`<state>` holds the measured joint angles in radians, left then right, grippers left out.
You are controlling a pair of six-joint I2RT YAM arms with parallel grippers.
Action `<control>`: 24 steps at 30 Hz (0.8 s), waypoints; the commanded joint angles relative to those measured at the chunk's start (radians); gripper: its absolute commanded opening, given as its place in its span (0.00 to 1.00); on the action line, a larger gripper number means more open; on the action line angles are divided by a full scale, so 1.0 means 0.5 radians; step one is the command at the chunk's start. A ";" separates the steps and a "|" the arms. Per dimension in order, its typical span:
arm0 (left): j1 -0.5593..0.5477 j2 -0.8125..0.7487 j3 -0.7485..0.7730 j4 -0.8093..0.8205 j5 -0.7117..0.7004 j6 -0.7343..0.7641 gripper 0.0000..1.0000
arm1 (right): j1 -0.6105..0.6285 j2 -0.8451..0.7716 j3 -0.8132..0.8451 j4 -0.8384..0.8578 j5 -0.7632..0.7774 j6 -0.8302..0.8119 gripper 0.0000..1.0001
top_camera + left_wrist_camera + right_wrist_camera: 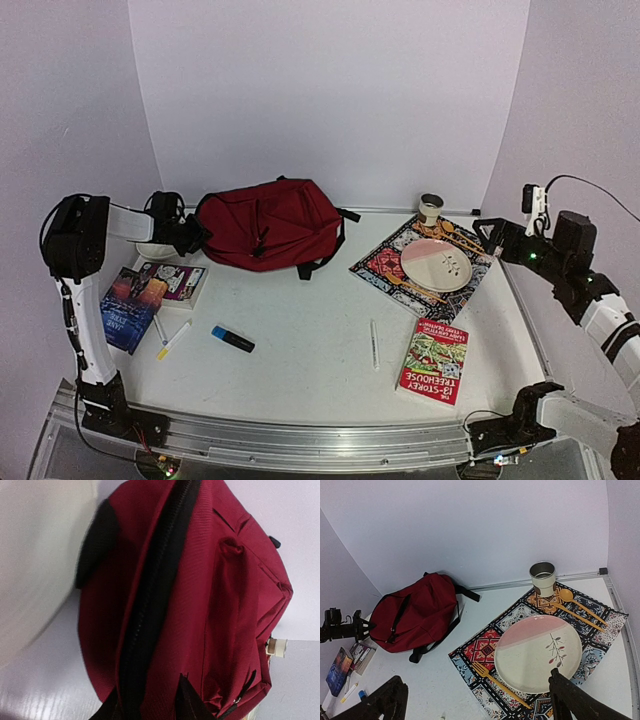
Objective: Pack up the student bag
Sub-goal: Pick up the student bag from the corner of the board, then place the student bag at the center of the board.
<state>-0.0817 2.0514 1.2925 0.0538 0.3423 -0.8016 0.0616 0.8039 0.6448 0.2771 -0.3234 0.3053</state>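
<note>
The student bag (270, 225) is a dark red backpack lying at the back of the table, left of centre, with its black zipper closed. My left gripper (190, 235) is at its left end. In the left wrist view the student bag (200, 605) fills the frame, and the left gripper (150, 707) has its dark fingers (192, 705) pressed into the fabric on either side of the zipper band. My right gripper (492, 233) hovers open above the table's right side. From there its fingers (570, 695) frame the plate, and the student bag (415, 612) lies far to the left.
A patterned placemat (385, 262) carries a pink and cream plate (440, 265), yellow cutlery and a cup (431, 208). A red book (435, 360) lies front right and a pen (374, 343) mid-table. Two books (130, 300), a blue marker (232, 339) and a highlighter (173, 340) sit at the left.
</note>
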 commanded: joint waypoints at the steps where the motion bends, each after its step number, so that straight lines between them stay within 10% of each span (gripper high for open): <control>1: -0.068 -0.030 0.115 0.093 0.106 -0.068 0.14 | 0.012 -0.043 -0.010 0.093 0.029 0.069 0.98; 5: -0.110 -0.131 0.091 0.131 0.118 -0.167 0.00 | 0.021 -0.039 0.010 0.082 0.028 0.111 0.98; 24: -0.569 -0.679 -0.217 0.133 -0.117 -0.567 0.00 | 0.370 0.131 0.044 0.131 -0.006 0.250 0.98</control>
<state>-0.3260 1.8100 1.2117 0.0714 0.3150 -1.0494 0.1838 0.8378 0.6399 0.2824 -0.3254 0.4223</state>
